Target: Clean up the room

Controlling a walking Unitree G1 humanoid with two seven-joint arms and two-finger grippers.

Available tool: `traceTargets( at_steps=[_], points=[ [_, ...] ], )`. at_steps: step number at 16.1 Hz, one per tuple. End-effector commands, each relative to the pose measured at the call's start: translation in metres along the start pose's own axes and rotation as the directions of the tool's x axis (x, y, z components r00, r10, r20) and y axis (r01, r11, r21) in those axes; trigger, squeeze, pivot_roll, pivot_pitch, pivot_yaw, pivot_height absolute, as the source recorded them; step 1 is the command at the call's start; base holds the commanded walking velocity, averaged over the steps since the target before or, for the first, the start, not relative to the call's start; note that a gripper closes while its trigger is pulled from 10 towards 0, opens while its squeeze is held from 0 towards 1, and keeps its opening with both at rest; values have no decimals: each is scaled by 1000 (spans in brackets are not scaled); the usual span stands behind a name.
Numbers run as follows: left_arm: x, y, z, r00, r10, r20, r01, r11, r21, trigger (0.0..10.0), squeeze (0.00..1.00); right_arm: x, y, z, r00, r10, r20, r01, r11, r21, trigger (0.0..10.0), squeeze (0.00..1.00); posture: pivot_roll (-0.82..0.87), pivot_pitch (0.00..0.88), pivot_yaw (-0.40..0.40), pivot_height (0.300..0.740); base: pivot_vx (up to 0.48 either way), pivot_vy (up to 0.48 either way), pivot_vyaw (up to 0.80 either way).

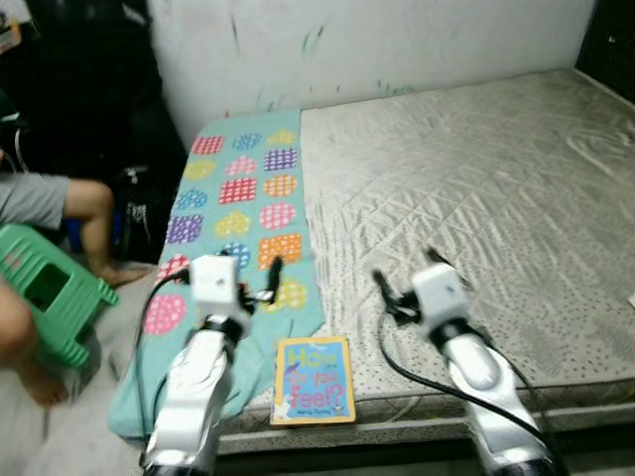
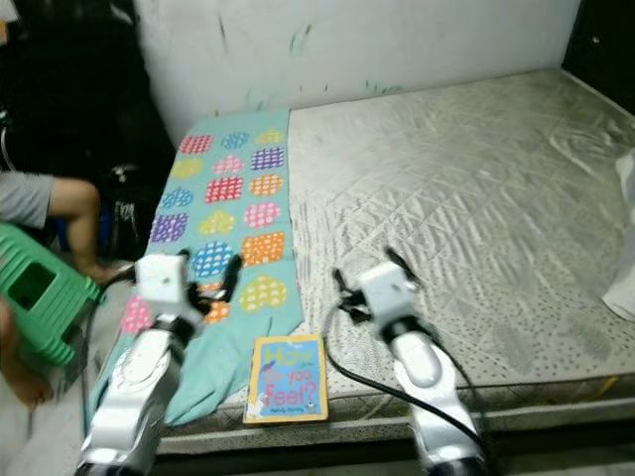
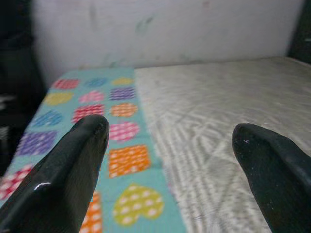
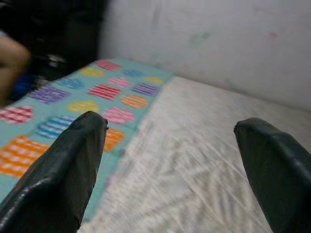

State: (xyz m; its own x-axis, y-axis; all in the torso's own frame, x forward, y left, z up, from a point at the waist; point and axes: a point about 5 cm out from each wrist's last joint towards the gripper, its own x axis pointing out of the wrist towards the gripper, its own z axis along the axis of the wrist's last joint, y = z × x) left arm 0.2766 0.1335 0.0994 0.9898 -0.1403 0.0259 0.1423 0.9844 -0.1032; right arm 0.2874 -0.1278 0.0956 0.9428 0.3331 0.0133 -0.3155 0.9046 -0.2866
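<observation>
Nearest us, a yellow children's book (image 1: 314, 380) lies flat at the front edge of the bed (image 1: 476, 198), its left side just over the hem of the teal blanket (image 1: 233, 198). We hold both arms out above that edge. Our left pincer (image 3: 170, 160) hovers over the blanket, just beyond and to the left of the book, with its black fingers (image 3: 73, 165) spread wide and nothing between them. Our right pincer (image 4: 170, 165) hangs over the bare quilted mattress, beyond and to the right of the book, its fingers (image 4: 68, 160) likewise spread apart and empty. The book sits between the two arms, closer to us than either pincer and touching neither.

Farther on, the blanket with its coloured hearts runs back to the white wall (image 1: 377, 40). Off the bed to our left, a person's bare leg (image 1: 94, 223) shows beside a green plastic stool (image 1: 45, 297).
</observation>
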Motion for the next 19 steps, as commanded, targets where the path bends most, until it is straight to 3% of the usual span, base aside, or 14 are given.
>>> traceTargets(
  at_steps=[1, 6, 9, 11, 14, 15, 16, 19],
  points=[
    [-7, 15, 6, 998, 61, 17, -62, 998, 30, 10000, 0, 10, 14, 4, 998, 60, 12, -61, 998, 17, 10000, 0, -88, 0, 62, 740, 0, 0, 0],
    [-37, 42, 15, 968, 244, 57, -248, 966, 71, 10000, 0, 39, 47, 18, 975, 215, 63, -219, 974, 52, 10000, 0, 67, 0, -70, 740, 0, 0, 0],
    [-42, 45, 20, 951, 300, 79, -306, 950, 70, 10000, 0, 51, 53, 31, 960, 257, 112, -263, 964, 44, 10000, 0, 79, 0, -87, 740, 0, 0, 0],
    [-37, 42, 20, 952, 296, 79, -301, 951, 67, 10000, 0, 57, 44, 32, 973, 203, 108, -212, 974, 78, 10000, 0, 58, 0, -67, 740, 0, 0, 0],
    [-28, 37, 16, 975, 215, 50, -219, 971, 91, 10000, 0, 49, 21, 30, 990, 79, 114, -93, 988, 123, 10000, 0, -17, 0, 6, 740, 0, 0, 0],
    [-28, 37, 16, 975, 215, 50, -219, 971, 91, 10000, 0, 49, 21, 30, 990, 79, 114, -93, 988, 123, 10000, 0, -17, 0, 6, 740, 0, 0, 0],
    [-25, 38, 16, 983, 180, 39, -183, 978, 101, 10000, 0, 38, 4, 26, 995, -19, 103, 2, 987, 163, 10000, 0, -68, 0, 28, 740, 0, 0, 0],
    [-22, 32, 13, 990, 140, 24, -141, 986, 90, 10000, 0, 17, -13, 16, 993, -93, 66, 81, 983, 165, 10000, 0, -111, 0, 48, 740, 0, 0, -267]
  ],
)
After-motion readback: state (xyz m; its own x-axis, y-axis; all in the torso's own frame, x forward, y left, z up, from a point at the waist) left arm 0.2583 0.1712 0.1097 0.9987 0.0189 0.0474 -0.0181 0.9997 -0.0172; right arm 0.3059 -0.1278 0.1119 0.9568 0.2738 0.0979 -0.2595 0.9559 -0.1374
